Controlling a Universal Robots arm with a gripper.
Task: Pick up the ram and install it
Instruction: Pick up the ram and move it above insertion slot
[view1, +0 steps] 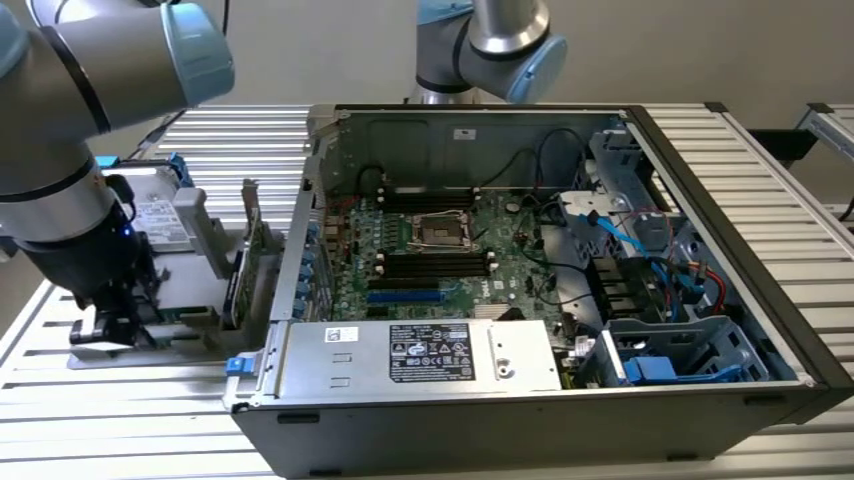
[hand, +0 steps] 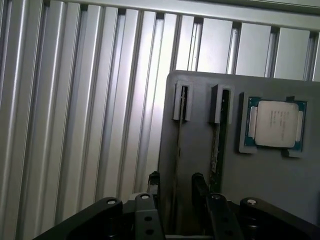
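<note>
Wrist view shows the tool (hand: 176, 184) positioned low over a grey holder (hand: 260, 185) that lies on the ribbed aluminium tabletop (hand: 75, 110). Its two black fingers (hand: 198, 184) stand a little apart, one on each side of the ram (hand: 178, 145), with a slim gap visible on both sides, so the tool is at a narrow opening and grips nothing. The ram stands on edge in the slot nearest the holder's edge. A second stick (hand: 216, 145) stands in the neighbouring slot, and a processor (hand: 277, 123) sits in a square recess just beside it. Exterior view places the tool (view1: 110, 325) at the exterior view's left, down at the holder (view1: 187, 318), beside an open computer case (view1: 534, 425) with its motherboard (view1: 441, 240) exposed. The power supply (view1: 414, 355) carries a black label, but its print cannot be read. The processor's lid markings are likewise illegible. Seen edge-on, the ram's chips are hidden.
</note>
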